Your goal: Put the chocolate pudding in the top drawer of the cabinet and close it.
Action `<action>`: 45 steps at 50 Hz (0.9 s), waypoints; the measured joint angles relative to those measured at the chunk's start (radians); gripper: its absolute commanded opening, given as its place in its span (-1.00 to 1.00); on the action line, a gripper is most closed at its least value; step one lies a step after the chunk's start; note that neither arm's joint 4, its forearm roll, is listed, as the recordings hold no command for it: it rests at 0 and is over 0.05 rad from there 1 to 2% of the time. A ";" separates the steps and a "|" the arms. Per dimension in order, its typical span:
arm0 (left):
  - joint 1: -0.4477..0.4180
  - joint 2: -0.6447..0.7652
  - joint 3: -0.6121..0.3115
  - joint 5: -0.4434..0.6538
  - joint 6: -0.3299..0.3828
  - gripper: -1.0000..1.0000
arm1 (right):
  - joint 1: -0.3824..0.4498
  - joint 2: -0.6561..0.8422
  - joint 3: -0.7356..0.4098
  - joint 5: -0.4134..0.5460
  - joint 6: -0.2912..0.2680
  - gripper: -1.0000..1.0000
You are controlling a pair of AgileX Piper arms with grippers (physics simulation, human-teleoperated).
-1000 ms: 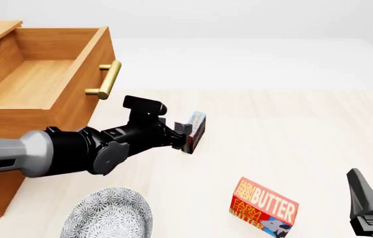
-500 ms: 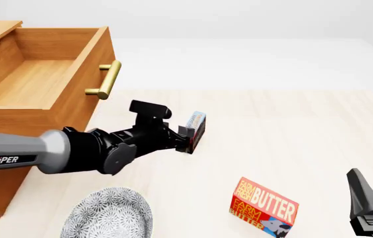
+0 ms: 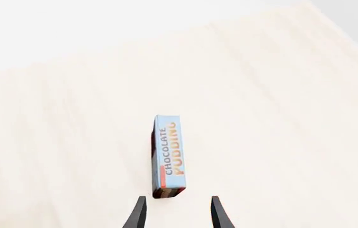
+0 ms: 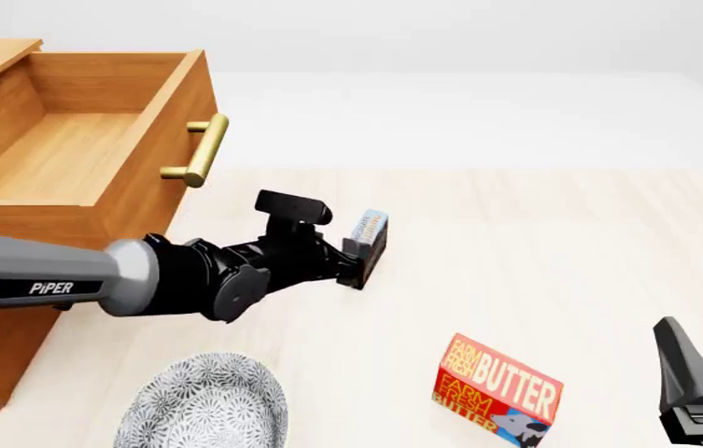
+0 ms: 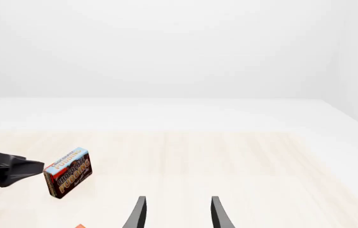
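I see the chocolate pudding (image 4: 372,239) standing on its thin edge on the pale wood-grain table (image 4: 551,243), out in front of the cabinet (image 4: 27,280) and just off the side that carries the brass handle (image 4: 199,151). My left gripper (image 3: 176,211) sits right at the near end of the box with its fingers spread wider than the box's narrow edge; in the left wrist view the box lies just ahead of the tips, not between them. The top drawer (image 4: 77,140) is pulled out and open above the cabinet's front. Further from the cabinet than the pudding, a red butter box (image 4: 497,386) lies on the table, and a grey patterned plate (image 4: 208,403) sits near the cabinet's lower corner. My right gripper (image 5: 176,211) hangs with fingers apart, well away from the cabinet. Beyond the table, everything is plain white.
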 measured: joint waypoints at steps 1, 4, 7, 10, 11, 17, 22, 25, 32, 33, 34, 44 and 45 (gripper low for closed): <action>0.000 0.003 -0.003 0.001 0.001 1.00 | 0.000 0.000 0.000 0.000 0.000 1.00; 0.001 0.012 -0.012 0.003 0.003 1.00 | 0.000 0.000 0.000 0.000 0.000 1.00; 0.002 0.022 -0.020 0.005 0.005 1.00 | 0.000 0.000 0.000 0.000 0.000 1.00; 0.003 0.031 -0.027 0.004 0.006 1.00 | 0.000 0.000 0.000 0.000 0.000 1.00; 0.003 0.035 -0.028 0.004 0.006 1.00 | 0.000 0.000 0.000 0.000 0.000 1.00; 0.007 0.054 -0.037 0.001 0.006 1.00 | 0.000 0.000 0.000 0.000 0.000 1.00; 0.014 0.070 -0.042 -0.002 0.006 1.00 | 0.000 0.000 0.000 0.000 0.000 1.00; 0.018 0.080 -0.045 -0.005 0.006 1.00 | 0.000 0.000 0.000 0.000 0.000 1.00; 0.019 0.104 -0.051 -0.017 0.000 1.00 | 0.000 0.000 0.000 0.000 0.000 1.00; 0.019 0.107 -0.051 -0.019 -0.001 1.00 | 0.000 0.000 0.000 0.000 0.000 1.00; 0.019 0.110 -0.052 -0.020 -0.002 1.00 | 0.000 0.000 0.000 0.000 0.000 1.00; 0.012 0.136 -0.059 -0.038 -0.011 1.00 | 0.000 0.000 0.000 0.000 0.000 1.00; 0.011 0.138 -0.060 -0.040 -0.012 1.00 | 0.000 0.000 0.000 0.000 0.000 1.00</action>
